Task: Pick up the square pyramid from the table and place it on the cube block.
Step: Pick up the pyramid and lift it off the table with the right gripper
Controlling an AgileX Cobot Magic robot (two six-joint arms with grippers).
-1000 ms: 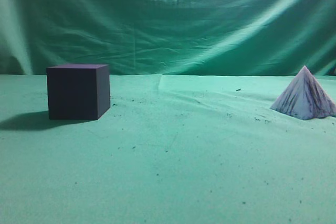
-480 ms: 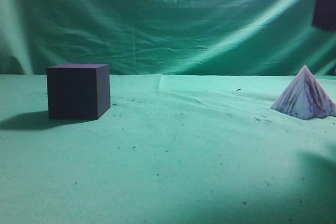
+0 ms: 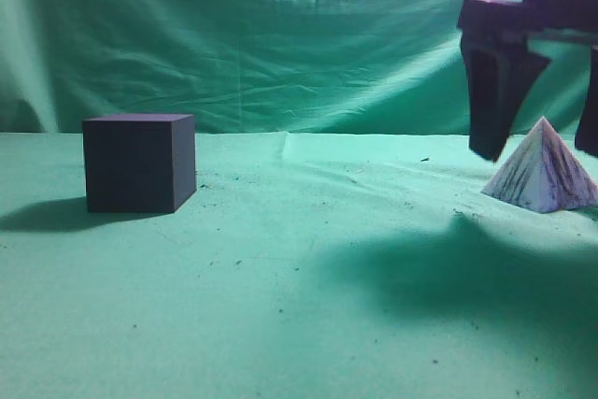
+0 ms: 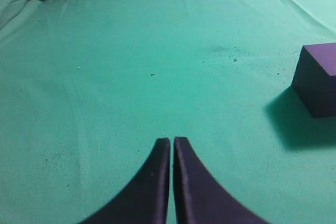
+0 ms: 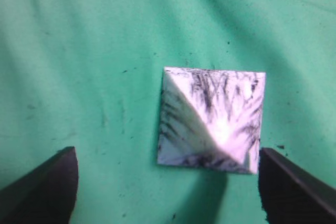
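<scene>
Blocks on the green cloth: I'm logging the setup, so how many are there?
2. The dark cube block stands at the left; the marbled square pyramid rests at the far right, beneath the open right pincer.

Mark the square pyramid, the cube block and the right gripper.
square pyramid (image 5: pixel 212 120), right wrist view, on its marbled top.
cube block (image 3: pixel 131 167), exterior view, on its front face.
right gripper (image 5: pixel 168 190), right wrist view, midway between open fingertips.

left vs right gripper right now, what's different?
Jaws: the left gripper has its fingers pressed together, while the right gripper is spread wide.
Position: the left sits over bare table with the cube block off to one side; the right hangs above the square pyramid, a finger on either side of it.
Shared: both have dark fingers, and neither holds anything.
</scene>
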